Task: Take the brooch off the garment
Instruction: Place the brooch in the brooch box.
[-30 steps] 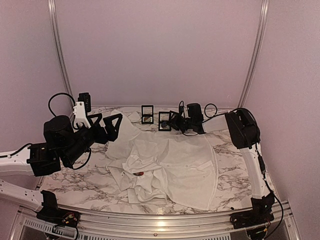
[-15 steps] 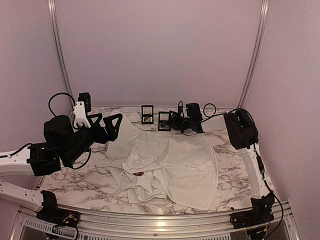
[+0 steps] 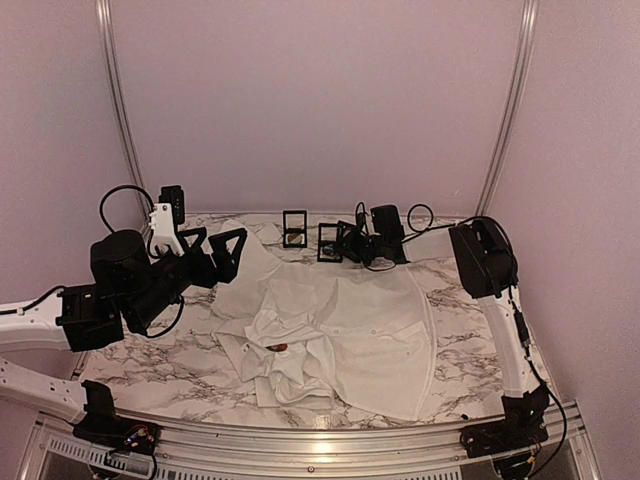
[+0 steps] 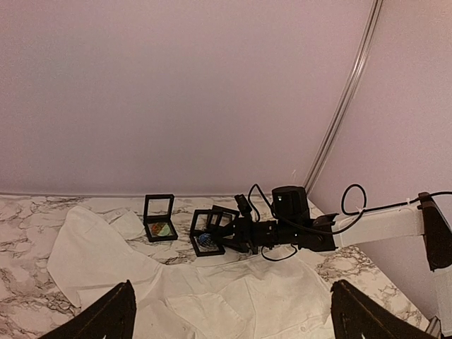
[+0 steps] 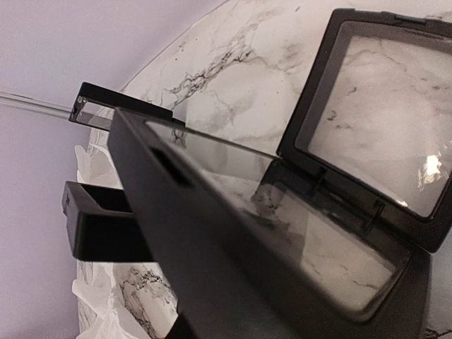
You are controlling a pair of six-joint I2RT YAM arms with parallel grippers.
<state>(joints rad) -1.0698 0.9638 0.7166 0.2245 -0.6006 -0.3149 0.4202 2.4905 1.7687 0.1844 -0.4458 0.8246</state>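
The garment [image 3: 340, 330], a white shirt, lies crumpled across the marble table. A small red-brown brooch [image 3: 280, 347] sits on its bunched folds near the front left. My left gripper [image 3: 212, 243] hovers above the shirt's left sleeve, open and empty; in the left wrist view only its fingertips [image 4: 113, 314] show, wide apart. My right gripper [image 3: 340, 243] reaches to the back, right at an open black display box [image 4: 208, 233] holding something blue. The right wrist view is filled by that box [image 5: 339, 212], and the jaws' gap is hidden.
A second open black display box [image 3: 294, 228] with a coloured item stands to the left at the back wall. Cables [image 3: 420, 218] loop from the right wrist. The marble table [image 3: 150, 365] ends in a metal rail at the front.
The right wrist has edged slightly to the left at the display box. The left arm and the shirt have stayed as they were.
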